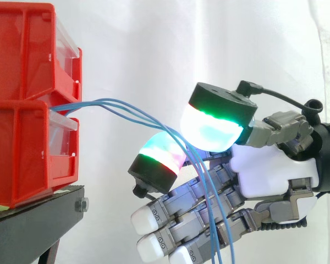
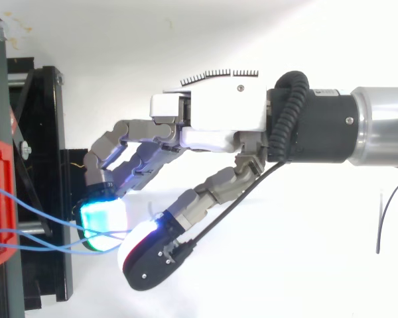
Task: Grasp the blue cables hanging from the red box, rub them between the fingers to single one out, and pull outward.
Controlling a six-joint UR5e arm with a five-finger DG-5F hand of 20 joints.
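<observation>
Where cables [image 1: 108, 101] leave red bins [image 1: 22, 148], hand [image 1: 269, 170] pinching

A white curtain [image 1: 154, 49] hung creased behind the work, evenly and brightly lit; a black stand [image 1: 38, 220] stood at the left edge.

Roots of the thin blue cables [image 1: 111, 102] are hidden inside the stacked red plastic bins [image 1: 22, 137]; lower ends cut off at btm edge, side view. How many sit in the robot hand [image 1: 269, 170] pinch can't be told, since the glowing pads [image 1: 214, 129] cover that spot in both views. Bins cropped at left & top edges, lowest fingertips [image 1: 181, 257] cropped at btm, black metal stand [image 1: 33, 225] cut off btm-left.
</observation>
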